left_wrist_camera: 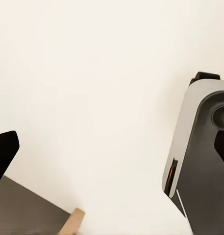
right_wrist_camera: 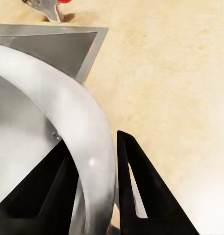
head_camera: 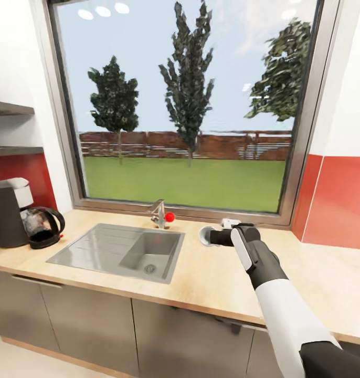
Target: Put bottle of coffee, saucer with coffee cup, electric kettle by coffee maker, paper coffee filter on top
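- The right arm, white forearm running into a dark-grey wrist, reaches forward from the lower right of the head view over the long light wood-coloured kitchen countertop [head_camera: 216, 283] with its grey cabinet fronts.
- The right gripper [head_camera: 218, 237] lies low near the back of that countertop, right of the sink, pointing left.
- In the right wrist view the two black fingers [right_wrist_camera: 136, 196] sit one on each side of the curved white rim of the small round white saucer [right_wrist_camera: 67, 112]: the jaws are clamped on that rim.
- In the head view the saucer [head_camera: 204, 234] shows as a pale round edge just left of the gripper; whether it touches the worktop cannot be told.
- A small white object just behind the gripper is too hidden to name.
- The inset steel sink [head_camera: 96, 247] lies left of the saucer, and its steel tap [head_camera: 158, 212] with a red knob stands at the back edge.
- At the far left of the countertop stands the tall near-black coffee maker [head_camera: 7, 218], with something whitish on its top.
- The rounded clear-glass electric kettle [head_camera: 42, 227] with black base and loop handle stands just beside the coffee maker on its right, seemingly touching.
- Above them two dark slabs, one of them the kitchen shelf [head_camera: 12, 150], jut from the left wall.
- Behind the counter a large window [head_camera: 185, 105] shows lawn, trees and a fence.
- The left wrist view shows the pale floor and two black fingertips of the left gripper [left_wrist_camera: 4, 152], wide apart; its jaws are open.
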Controlling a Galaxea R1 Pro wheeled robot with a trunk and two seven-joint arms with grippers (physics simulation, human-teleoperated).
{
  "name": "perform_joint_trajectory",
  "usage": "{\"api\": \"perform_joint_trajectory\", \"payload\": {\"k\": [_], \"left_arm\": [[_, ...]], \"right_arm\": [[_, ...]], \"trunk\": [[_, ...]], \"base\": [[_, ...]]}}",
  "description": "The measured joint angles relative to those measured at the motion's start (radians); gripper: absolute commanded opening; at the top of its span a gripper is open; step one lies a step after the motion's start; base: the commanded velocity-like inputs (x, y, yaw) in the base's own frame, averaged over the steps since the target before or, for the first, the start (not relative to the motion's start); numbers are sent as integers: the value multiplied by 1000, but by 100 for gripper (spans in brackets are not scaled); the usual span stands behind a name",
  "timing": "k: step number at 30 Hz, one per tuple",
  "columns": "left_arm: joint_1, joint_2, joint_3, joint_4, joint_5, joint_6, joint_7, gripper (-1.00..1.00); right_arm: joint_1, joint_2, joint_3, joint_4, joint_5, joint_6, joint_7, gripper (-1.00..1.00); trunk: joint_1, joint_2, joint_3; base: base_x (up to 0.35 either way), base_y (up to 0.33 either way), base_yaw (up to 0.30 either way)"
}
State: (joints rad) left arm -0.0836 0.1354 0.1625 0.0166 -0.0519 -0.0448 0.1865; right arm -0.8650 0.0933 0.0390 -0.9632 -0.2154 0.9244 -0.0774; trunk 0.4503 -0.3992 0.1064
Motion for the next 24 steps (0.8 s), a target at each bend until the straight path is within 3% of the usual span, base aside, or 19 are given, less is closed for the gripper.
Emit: {"api": "perform_joint_trajectory", "payload": {"k": [14, 24], "left_arm": [[0, 1, 0, 0, 1, 0, 0, 100], [0, 0, 0, 0, 1, 0, 0, 100]], "right_arm": [[0, 0, 0, -1, -2, 28, 0, -100], [0, 1, -1, -1, -1, 29, 1, -100]], "trunk": [[0, 0, -15], [-1, 0, -25]], "base": [[-316, 97, 225], [-55, 40, 226]]}}
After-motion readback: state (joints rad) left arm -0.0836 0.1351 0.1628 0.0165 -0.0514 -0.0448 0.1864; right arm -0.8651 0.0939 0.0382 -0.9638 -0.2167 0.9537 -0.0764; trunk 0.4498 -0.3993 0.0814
